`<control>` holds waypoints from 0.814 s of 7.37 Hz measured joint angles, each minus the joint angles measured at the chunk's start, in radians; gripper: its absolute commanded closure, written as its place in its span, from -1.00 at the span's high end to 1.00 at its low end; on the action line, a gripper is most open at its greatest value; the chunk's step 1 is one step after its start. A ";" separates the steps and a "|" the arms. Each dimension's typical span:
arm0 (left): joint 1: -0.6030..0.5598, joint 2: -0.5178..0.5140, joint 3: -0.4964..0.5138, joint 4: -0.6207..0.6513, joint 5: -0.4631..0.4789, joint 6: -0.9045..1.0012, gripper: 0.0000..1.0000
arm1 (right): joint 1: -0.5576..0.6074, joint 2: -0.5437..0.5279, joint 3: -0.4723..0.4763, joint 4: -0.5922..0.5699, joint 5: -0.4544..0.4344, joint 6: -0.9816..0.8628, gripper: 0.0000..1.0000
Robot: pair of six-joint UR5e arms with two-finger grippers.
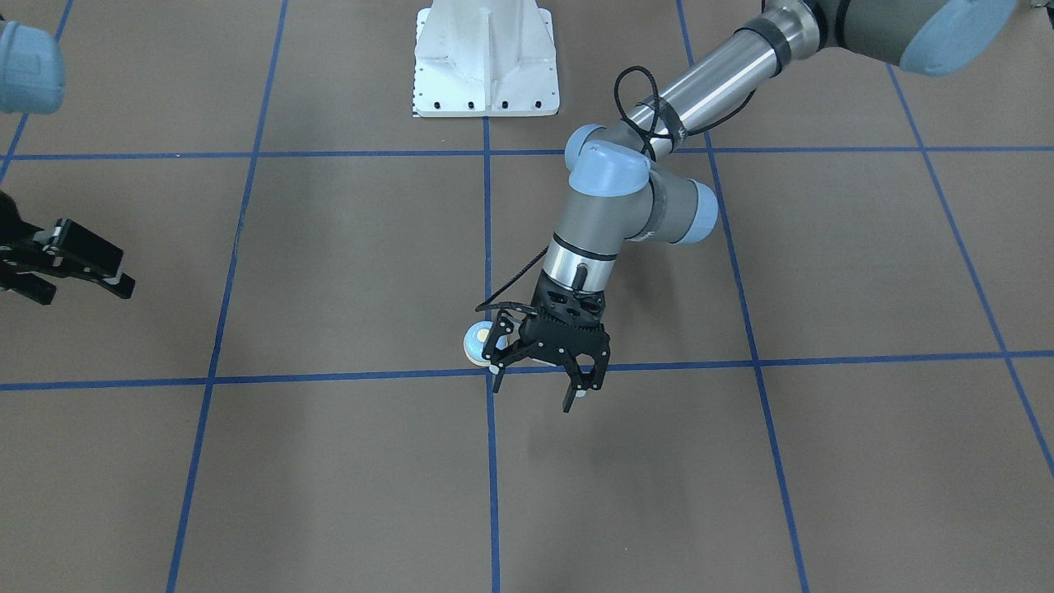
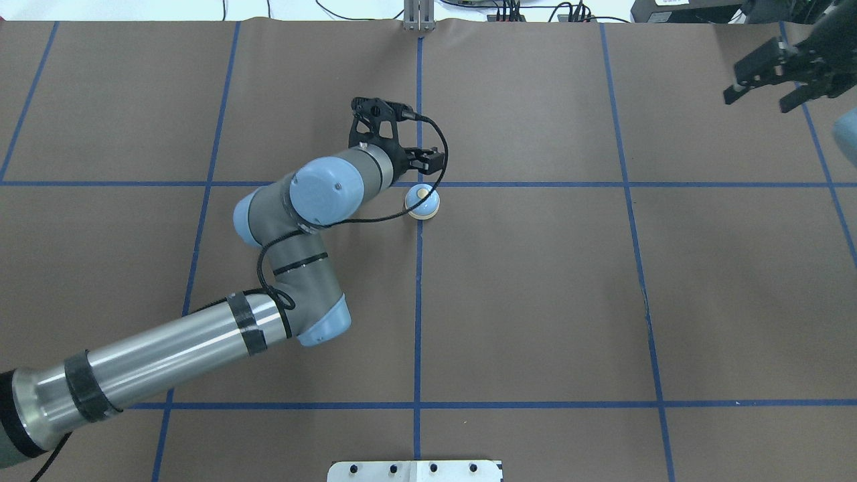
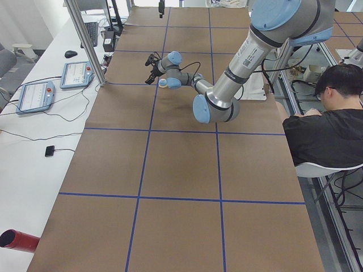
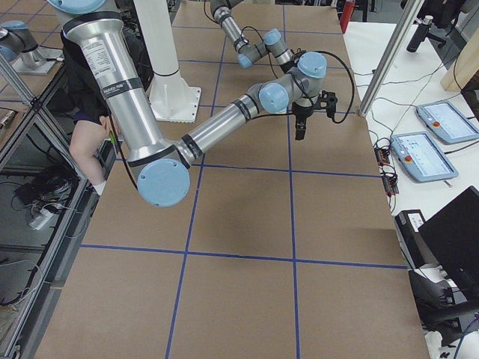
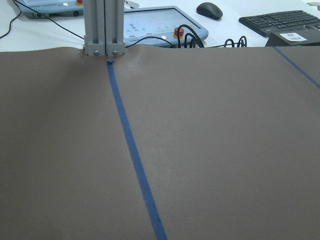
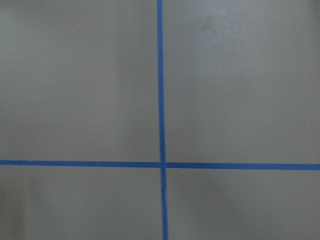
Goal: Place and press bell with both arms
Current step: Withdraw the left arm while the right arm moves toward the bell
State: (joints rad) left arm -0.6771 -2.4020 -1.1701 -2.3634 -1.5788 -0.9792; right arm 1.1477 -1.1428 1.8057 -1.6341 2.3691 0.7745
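Bell (image 2: 422,201): small light-blue domed call bell, cream button on top, upright on brown tabletop (image 2: 535,301) at blue tape crossing (image 2: 419,184).
Left fingers (image 1: 576,389): black, spread wide, empty, just beside bell.
Right fingers (image 2: 753,67): black, parted, empty, well apart.
Pressing, probably next: straight down onto button centre, left fingers clear.

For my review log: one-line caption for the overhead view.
Open left gripper beside the bell on the table; right gripper far aside.
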 measured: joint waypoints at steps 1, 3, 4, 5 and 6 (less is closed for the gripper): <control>-0.068 0.008 -0.006 0.047 -0.111 0.010 1.00 | -0.063 0.043 -0.002 0.001 -0.055 0.074 0.93; -0.197 0.083 -0.050 0.123 -0.304 0.077 1.00 | -0.202 0.163 -0.053 0.005 -0.192 0.216 -0.64; -0.262 0.151 -0.093 0.147 -0.399 0.129 1.00 | -0.250 0.236 -0.111 0.014 -0.220 0.292 -1.00; -0.315 0.227 -0.145 0.159 -0.467 0.178 1.00 | -0.288 0.295 -0.167 0.034 -0.238 0.346 -1.00; -0.352 0.298 -0.193 0.171 -0.498 0.221 1.00 | -0.323 0.349 -0.228 0.054 -0.262 0.371 -1.00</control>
State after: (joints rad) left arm -1.0290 -2.1045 -1.3629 -2.1919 -2.0767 -0.7583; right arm 0.8251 -0.7943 1.5781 -1.5798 2.1075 1.1460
